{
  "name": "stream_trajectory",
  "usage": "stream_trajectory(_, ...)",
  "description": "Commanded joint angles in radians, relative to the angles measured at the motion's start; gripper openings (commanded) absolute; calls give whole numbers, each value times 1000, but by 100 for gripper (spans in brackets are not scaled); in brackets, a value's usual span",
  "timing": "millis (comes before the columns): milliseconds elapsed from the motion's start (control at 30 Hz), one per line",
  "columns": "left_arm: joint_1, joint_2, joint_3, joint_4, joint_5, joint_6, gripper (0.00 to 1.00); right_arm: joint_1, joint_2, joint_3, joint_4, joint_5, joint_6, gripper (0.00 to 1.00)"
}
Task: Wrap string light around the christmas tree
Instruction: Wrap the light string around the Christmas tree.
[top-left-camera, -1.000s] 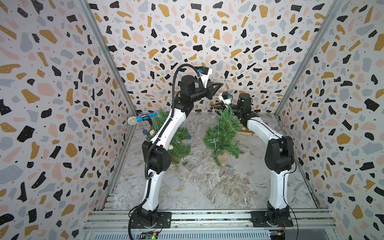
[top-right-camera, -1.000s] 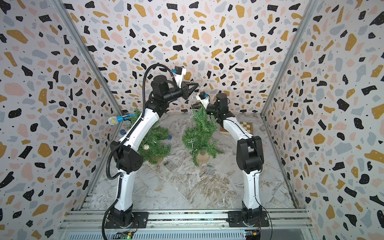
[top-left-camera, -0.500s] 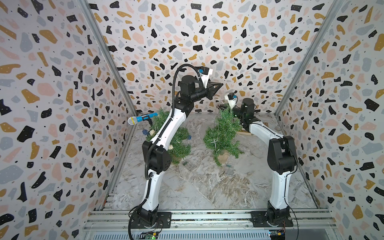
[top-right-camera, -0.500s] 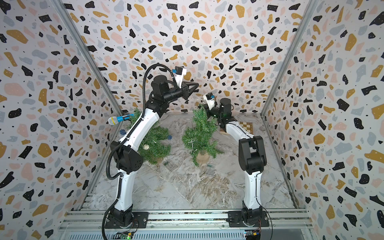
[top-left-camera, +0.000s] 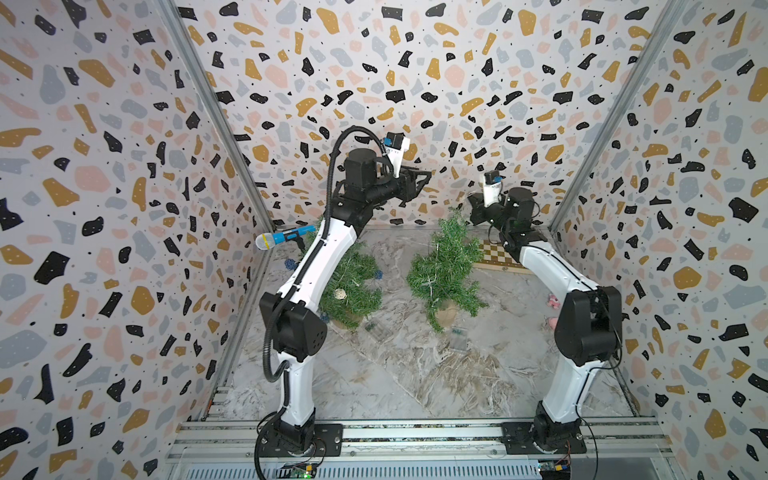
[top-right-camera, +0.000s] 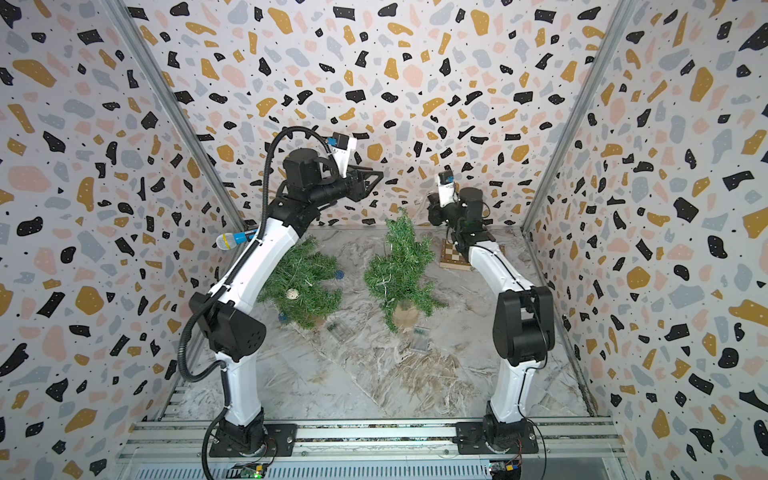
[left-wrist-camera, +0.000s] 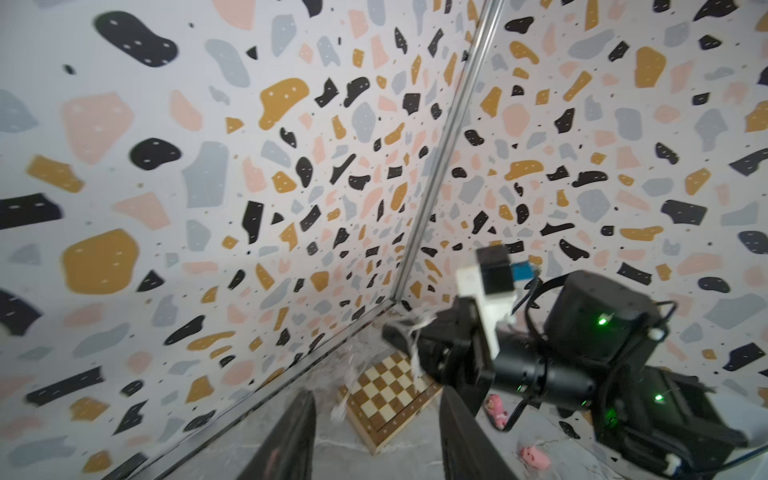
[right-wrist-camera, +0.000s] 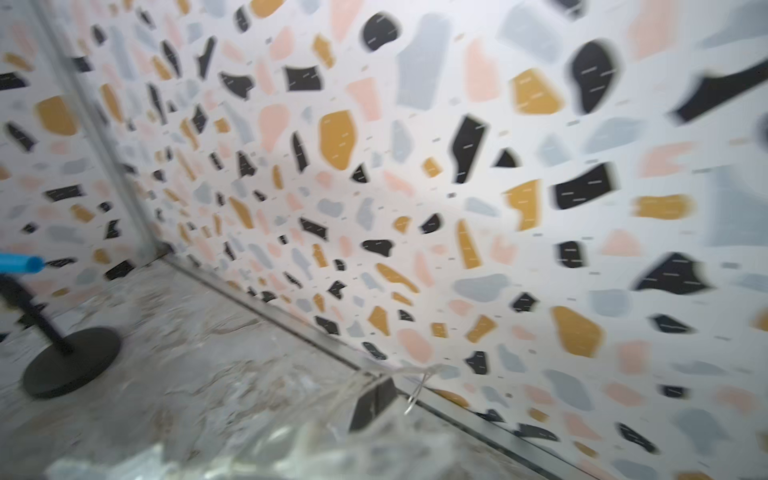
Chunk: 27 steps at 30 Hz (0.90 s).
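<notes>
Pinching the string light (left-wrist-camera: 414, 341) in its clenched jaws, the right gripper (top-left-camera: 475, 204) hangs to the right of the top of the tree (top-left-camera: 446, 259). The left gripper (top-left-camera: 422, 179) is raised near the back wall, jaws apart and empty. The thin wire dangles below the right gripper, and its further run is too fine to trace; with only one clamp on it, a taut pull could slip it free, or a snag in the needles could tip the tree, and a wide sweep might brush the second tree (top-left-camera: 353, 286).
</notes>
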Motion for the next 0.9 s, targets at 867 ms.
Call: stream_trajectory(867,-150,-414,-459,-306,-192,42,60,-68,-443,-380,-41,127,136,0)
